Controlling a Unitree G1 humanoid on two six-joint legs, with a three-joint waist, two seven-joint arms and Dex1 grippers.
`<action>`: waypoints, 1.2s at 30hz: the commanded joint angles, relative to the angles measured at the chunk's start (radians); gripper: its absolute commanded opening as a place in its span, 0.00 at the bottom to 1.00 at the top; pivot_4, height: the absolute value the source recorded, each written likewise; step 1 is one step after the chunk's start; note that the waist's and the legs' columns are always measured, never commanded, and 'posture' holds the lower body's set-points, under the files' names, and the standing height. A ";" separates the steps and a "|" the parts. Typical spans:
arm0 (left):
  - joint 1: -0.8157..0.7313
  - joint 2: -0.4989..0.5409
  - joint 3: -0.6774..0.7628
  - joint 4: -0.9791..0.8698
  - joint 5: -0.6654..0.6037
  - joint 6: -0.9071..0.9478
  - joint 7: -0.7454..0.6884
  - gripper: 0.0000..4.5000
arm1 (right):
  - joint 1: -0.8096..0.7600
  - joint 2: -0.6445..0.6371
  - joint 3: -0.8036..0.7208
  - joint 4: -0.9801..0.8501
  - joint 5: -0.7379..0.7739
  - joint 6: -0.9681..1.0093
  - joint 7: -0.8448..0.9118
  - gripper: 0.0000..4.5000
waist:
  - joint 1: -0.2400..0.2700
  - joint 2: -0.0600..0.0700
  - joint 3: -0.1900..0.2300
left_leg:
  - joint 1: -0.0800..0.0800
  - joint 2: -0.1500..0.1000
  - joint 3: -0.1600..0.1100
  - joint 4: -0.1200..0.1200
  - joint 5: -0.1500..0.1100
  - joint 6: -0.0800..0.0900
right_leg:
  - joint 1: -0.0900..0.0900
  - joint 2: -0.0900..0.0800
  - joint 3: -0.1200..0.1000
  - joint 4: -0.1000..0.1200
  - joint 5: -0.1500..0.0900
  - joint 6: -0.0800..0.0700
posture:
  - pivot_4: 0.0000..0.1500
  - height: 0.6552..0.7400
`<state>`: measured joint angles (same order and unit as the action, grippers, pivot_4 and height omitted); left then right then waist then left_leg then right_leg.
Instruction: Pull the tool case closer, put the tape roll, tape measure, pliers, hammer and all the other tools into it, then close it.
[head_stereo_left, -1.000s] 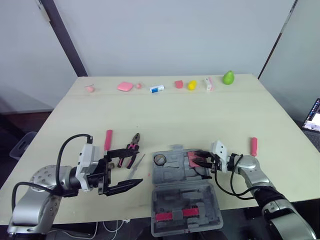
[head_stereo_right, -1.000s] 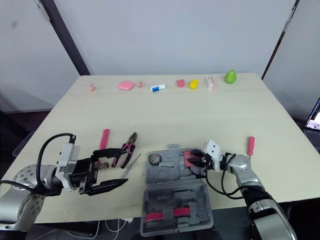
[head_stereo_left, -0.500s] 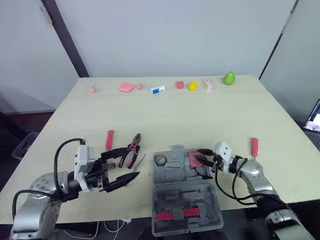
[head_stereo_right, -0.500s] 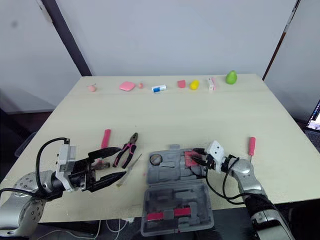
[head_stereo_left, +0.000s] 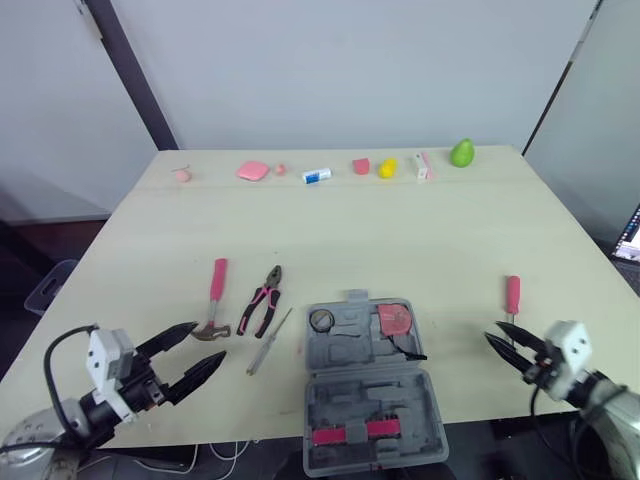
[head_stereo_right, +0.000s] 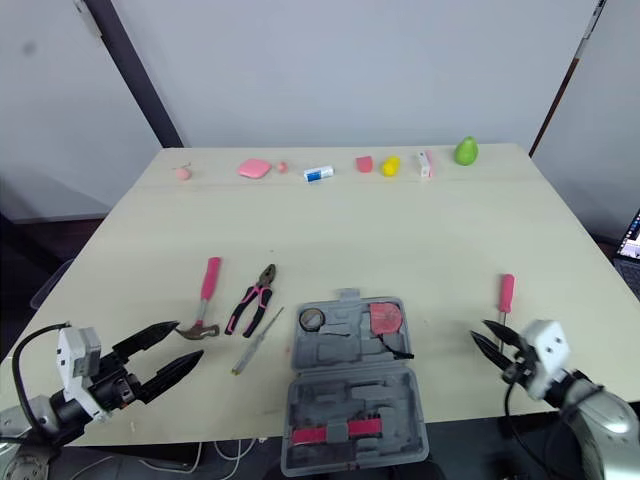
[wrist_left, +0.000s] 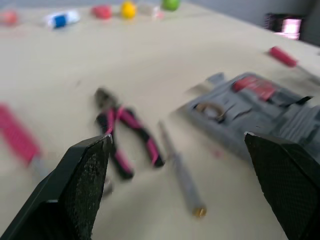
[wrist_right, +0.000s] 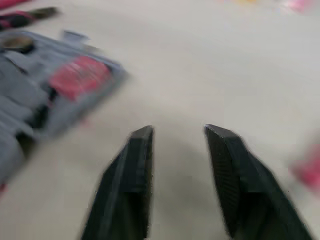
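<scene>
Open tool case on the table between the two grippers, tape measure and tape roll lying in its far half. Hammer, pliers and grey screwdriver just ahead of the left gripper, fingers spread wide. Pink screwdriver just beyond the right gripper, fingers a little apart, touching nothing.

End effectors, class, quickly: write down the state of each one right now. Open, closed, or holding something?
Left end effector: open, holding nothing.
Right end effector: open, holding nothing.
</scene>
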<state>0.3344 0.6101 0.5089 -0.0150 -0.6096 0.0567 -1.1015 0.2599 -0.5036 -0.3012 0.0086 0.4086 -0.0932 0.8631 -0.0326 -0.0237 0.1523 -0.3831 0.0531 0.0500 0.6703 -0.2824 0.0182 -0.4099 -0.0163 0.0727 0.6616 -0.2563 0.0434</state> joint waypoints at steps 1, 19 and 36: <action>0.046 -0.013 0.070 0.040 0.012 -0.048 0.030 1.00 | 0.111 0.009 -0.109 -0.017 0.057 -0.048 0.008 0.77 | -0.003 0.000 0.000 | 0.001 0.001 0.000 0.000 0.000 0.000 | 0.001 0.000 0.000 0.000 -0.001 0.001 | 1.00 1.00; 0.018 -0.018 0.071 0.023 0.039 -0.039 0.136 1.00 | 0.140 0.012 -0.129 -0.053 0.103 -0.003 0.016 0.99 | -0.004 -0.001 -0.001 | 0.002 0.003 0.001 0.000 0.000 0.000 | 0.000 -0.001 0.004 0.000 -0.001 0.002 | 1.00 1.00; -0.354 -0.087 -0.274 -0.191 0.298 0.374 0.666 1.00 | -0.206 -0.126 0.178 -0.388 0.166 0.315 0.110 0.99 | -0.002 -0.001 0.000 | 0.000 -0.001 -0.001 0.001 0.000 0.000 | 0.000 0.000 0.002 0.001 0.003 0.004 | 1.00 1.00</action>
<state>-0.0021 0.5299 0.2423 -0.1725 -0.3329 0.3917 -0.4888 0.0781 -0.6127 -0.1277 -0.3454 0.5523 0.2031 0.9503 -0.0346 -0.0247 0.1519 -0.3825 0.0519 0.0488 0.6711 -0.2824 0.0182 -0.4096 -0.0159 0.0748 0.6626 -0.2534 0.0470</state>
